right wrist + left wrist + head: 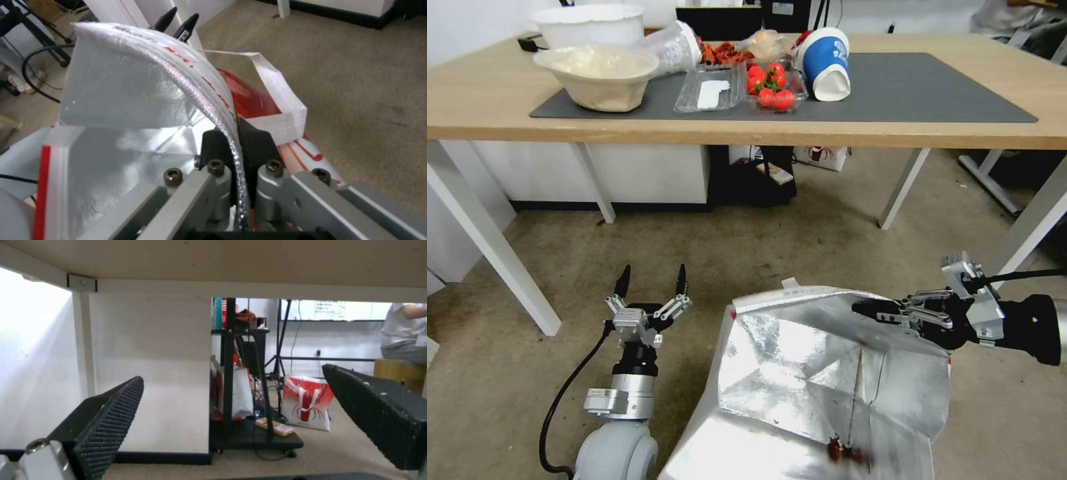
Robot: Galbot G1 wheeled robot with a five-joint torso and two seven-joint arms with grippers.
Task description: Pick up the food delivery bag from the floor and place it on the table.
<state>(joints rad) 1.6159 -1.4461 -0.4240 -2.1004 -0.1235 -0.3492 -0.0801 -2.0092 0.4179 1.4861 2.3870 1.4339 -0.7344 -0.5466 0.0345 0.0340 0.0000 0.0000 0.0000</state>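
The right gripper's [864, 309] fingers [253, 140] pinch the foil-lined rim of the food delivery bag [820, 380], which sits low over the carpeted floor [800, 247] before the tabletop [894, 137], while the left gripper [652, 280] hovers beside it, fingers spread and empty.

Silver crinkled foil lining on food delivery bag [827, 360], red panel and white strap [280, 100] (right wrist view). Brownish-beige stained floor [800, 240]. Light-wood table [487, 100], dark grey mat [927, 87] at 12 o'clock. Red tomatoes [770, 87], blue-and-white cup [825, 63]. Black dimpled left gripper [650, 281] pads [111, 420].
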